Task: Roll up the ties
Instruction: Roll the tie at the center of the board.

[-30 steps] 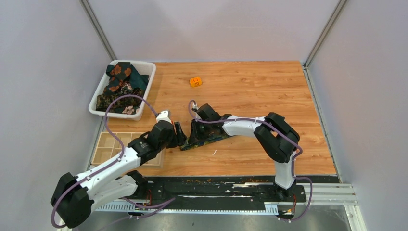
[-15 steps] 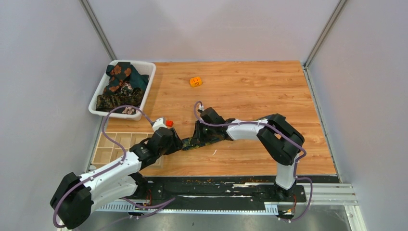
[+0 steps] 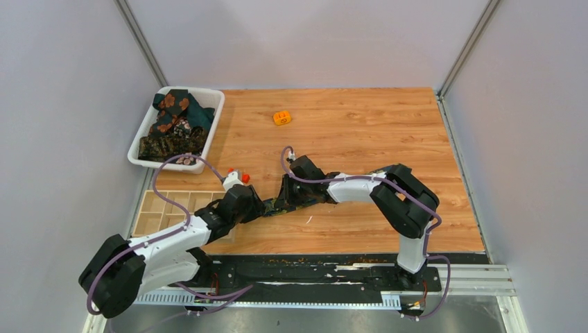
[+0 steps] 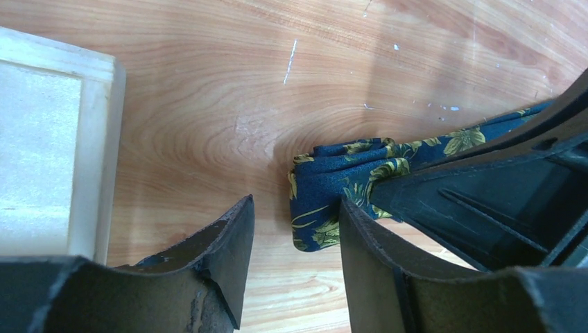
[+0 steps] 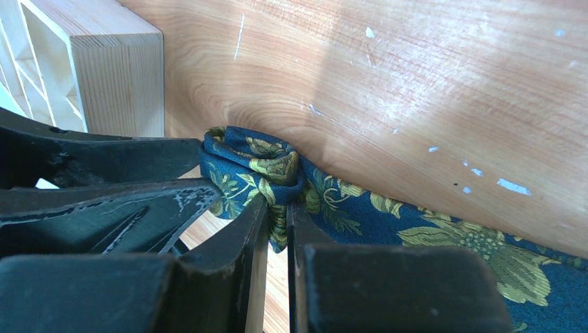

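Left arm has dropped and swung in since a second ago, when its wrist rode higher next to the tray. Now the left gripper lies low over the table, fingers apart, with the folded-over end of the navy tie poking into the gap against one finger. The right gripper has barely shifted and is clamped on the tie's fold right behind that end.

The corner of the wooden compartment tray sits just beside the left fingers, so it's tight there. Plenty of bare table to the far side and right. The other ties are heaped in the white bin, and the orange cube is well apart.
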